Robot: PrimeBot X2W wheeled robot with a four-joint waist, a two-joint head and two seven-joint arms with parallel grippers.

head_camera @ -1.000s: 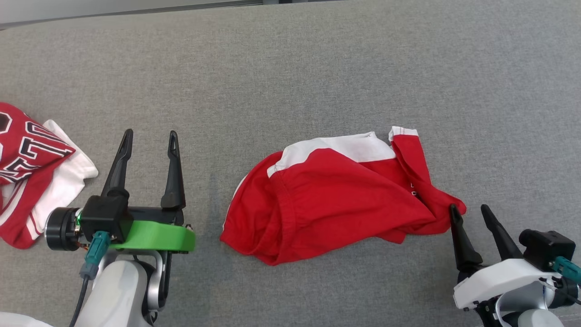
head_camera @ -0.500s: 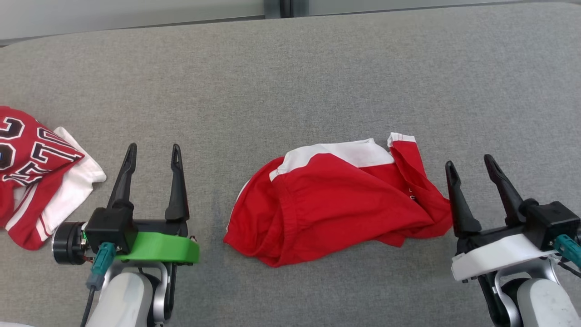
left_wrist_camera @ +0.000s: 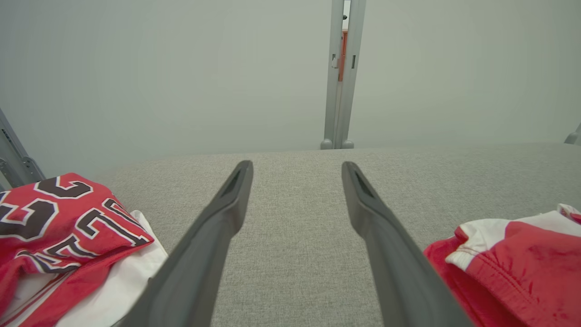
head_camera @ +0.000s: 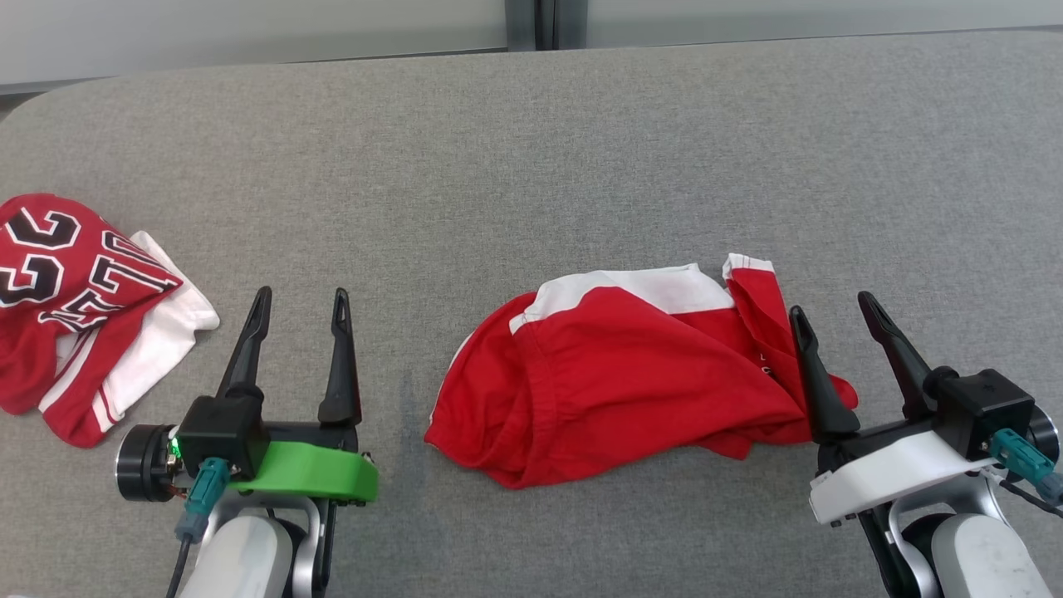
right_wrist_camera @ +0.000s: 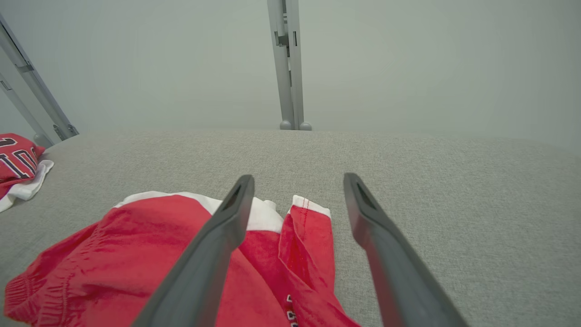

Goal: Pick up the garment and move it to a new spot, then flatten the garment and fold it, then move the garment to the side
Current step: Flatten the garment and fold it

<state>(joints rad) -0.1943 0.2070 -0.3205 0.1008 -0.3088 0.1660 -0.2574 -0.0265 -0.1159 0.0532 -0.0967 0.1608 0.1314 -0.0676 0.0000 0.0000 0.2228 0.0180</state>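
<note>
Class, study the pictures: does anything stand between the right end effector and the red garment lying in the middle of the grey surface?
Nothing visible does. The open right end effector sits at the right edge of the red garment; the lettered garment lies far off to the left.

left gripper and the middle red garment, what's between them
Nothing: just bare grey surface lies between the left gripper and the garment, as the head view shows.

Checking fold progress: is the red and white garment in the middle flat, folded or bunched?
Bunched up: the red and white garment lies as a rumpled heap on the grey surface, one strip twisted over its right end.
</note>
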